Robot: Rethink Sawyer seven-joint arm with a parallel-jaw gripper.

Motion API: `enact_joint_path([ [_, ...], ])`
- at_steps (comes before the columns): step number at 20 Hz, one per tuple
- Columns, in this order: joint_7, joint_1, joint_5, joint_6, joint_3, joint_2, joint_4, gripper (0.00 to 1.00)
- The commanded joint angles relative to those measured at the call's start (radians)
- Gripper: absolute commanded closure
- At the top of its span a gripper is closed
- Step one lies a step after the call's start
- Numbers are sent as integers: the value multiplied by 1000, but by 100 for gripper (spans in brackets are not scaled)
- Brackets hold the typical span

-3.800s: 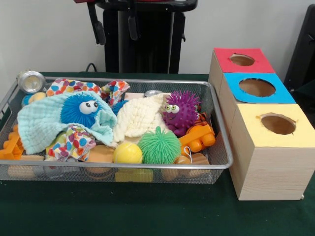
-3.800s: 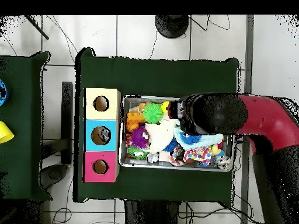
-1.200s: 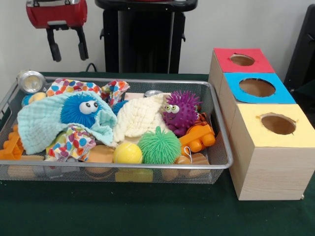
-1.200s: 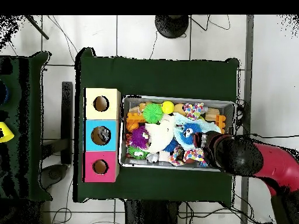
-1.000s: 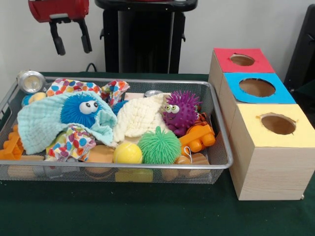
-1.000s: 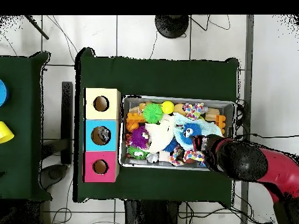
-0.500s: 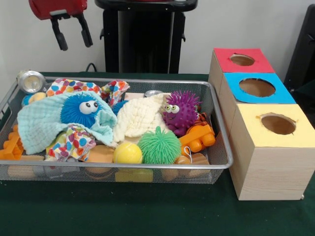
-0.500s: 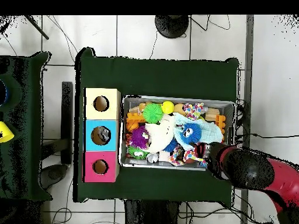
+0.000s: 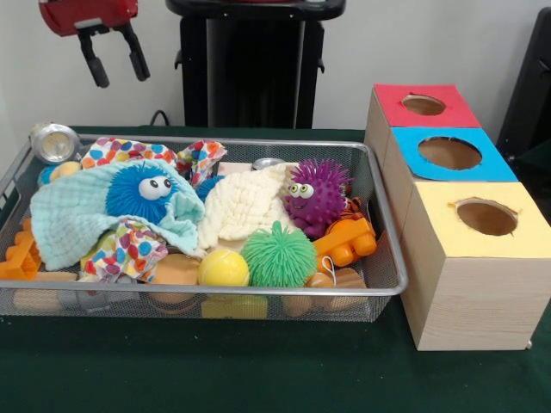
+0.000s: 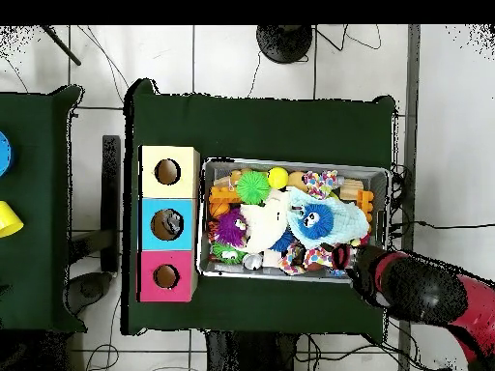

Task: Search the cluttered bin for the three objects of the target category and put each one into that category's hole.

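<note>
The wire-mesh bin point(image 9: 379, 225) sits on the green-clothed bench point(image 9: 258, 370), heaped with soft and hard things. A mint waffle-weave cloth point(image 9: 73, 219) lies under a fuzzy blue ball with googly eyes point(image 9: 140, 191); beside it lie a cream textured cloth point(image 9: 241, 206), a spiky purple creature with eyes point(image 9: 317, 194), a stringy green rubber ball point(image 9: 278, 255), a smooth yellow ball point(image 9: 223, 268), orange plastic blocks point(image 9: 346, 241) and polka-dot fabric point(image 9: 120, 151). Just beside the bin's end stand three wooden boxes, each with a round hole on top: red point(image 9: 423, 104), blue point(image 9: 449, 152) and yellow point(image 9: 485, 217).

Nothing in the bin has shifted over the last seconds. My tool point(image 9: 112, 58) has slid from half a second ago a little further toward the picture's left in the front view, and from overhead my arm point(image 10: 421, 290) has drawn back past the bin's near rim.

I hang high above the bin's far left corner, well clear of everything, my red wrist housing tilted. My two black fingers point(image 9: 92, 64) are spread apart and hold nothing.
</note>
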Motion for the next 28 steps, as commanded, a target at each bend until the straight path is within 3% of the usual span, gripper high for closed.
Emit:
enact_joint_path([
  [1, -183, -20, -40, 80, 72, 73, -38, 0],
  [10, -239, -16, -59, 185, 76, 111, -153, 0],
  [15, -244, -24, -58, 227, 81, 124, -178, 0],
  [28, -297, 10, -180, 364, 40, 57, -335, 0],
])
